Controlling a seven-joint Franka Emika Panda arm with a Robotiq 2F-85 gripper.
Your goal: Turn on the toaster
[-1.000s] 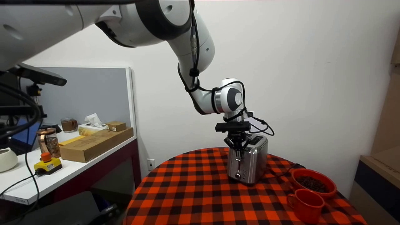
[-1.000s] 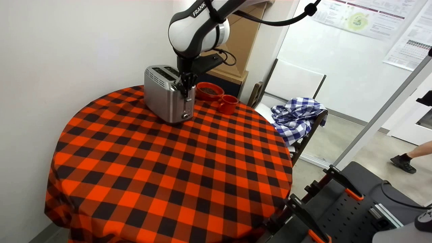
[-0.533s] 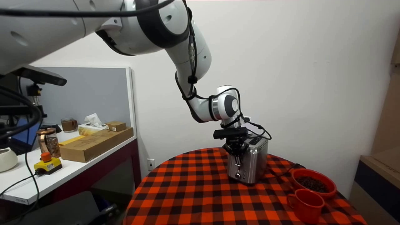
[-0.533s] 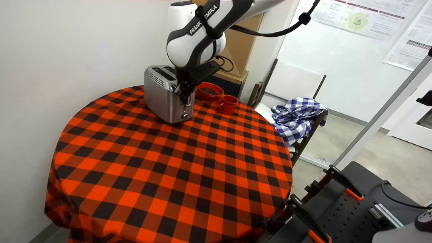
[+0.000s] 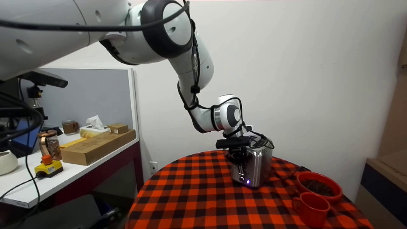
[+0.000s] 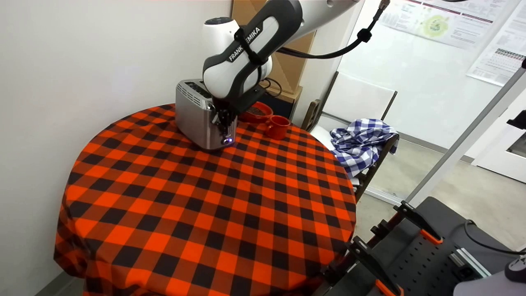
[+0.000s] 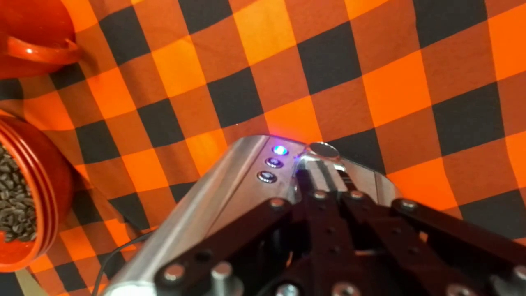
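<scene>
In the wrist view, the gripper (image 7: pixel 326 174) has its fingers pinched together at the front end of the toaster (image 7: pixel 209 209). A blue light (image 7: pixel 280 150) glows just beside the tips, so I think the toaster is on. The tips have pressed the push-down lever down.

In an exterior view, the toaster's long way runs back from the gripper toward the wall (image 5: pixel 302 79), so there's little room there. A red cup (image 5: pixel 313 211) and bowl (image 5: pixel 337 192) sit close together, to one side.

In an exterior view, checked cloth (image 6: pixel 205 205) spreads out from the gripper, away from the toaster, so going up and that way looks best
</scene>
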